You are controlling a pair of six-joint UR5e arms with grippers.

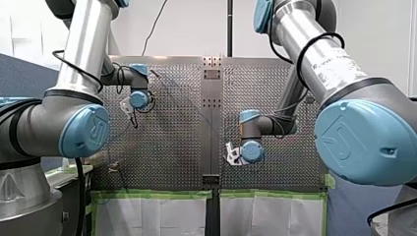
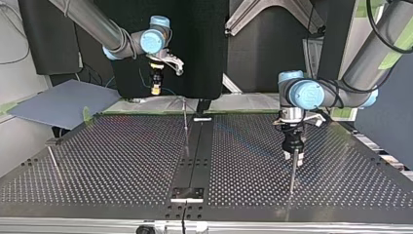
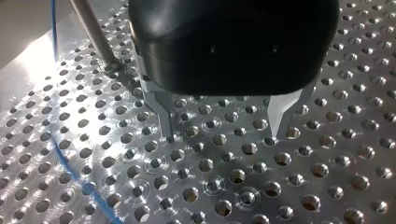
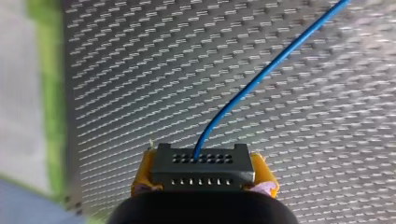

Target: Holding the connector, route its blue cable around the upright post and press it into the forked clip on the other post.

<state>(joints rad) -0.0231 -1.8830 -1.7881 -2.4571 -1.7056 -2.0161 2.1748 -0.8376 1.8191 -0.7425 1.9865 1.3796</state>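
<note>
Right gripper point(image 4: 204, 175) clamped on connector point(image 4: 201, 167), one yellow pad point(image 4: 144, 171) on each side of it. The connector is a dark grey rectangular block. Its face away from the gripper has two rows of small squarish holes, and the side toward the camera has a row of small slots. The blue cable point(image 4: 261, 77) comes out of one hole near the middle of the rows. It is thin and glossy, rising ahead of the gripper in a gentle curve and then running off diagonally over the table point(image 4: 140, 84). In the top view, the right gripper point(image 2: 156, 88) hangs well above the table with the connector at its tip.

Left gripper point(image 3: 223, 133) is open with nothing between its metal fingers point(image 3: 164, 114). The tips are down at the table point(image 3: 243, 177) surface; can't tell if they touch it. A metal post point(image 3: 93, 33) stands just beside one finger, a little behind it. A loop of the cable point(image 3: 88, 190) lies on the table on the post's side of the gripper, apart from the fingers. In the top view, the left gripper point(image 2: 293, 157) sits low with a thin post point(image 2: 292, 178) right at it.
</note>
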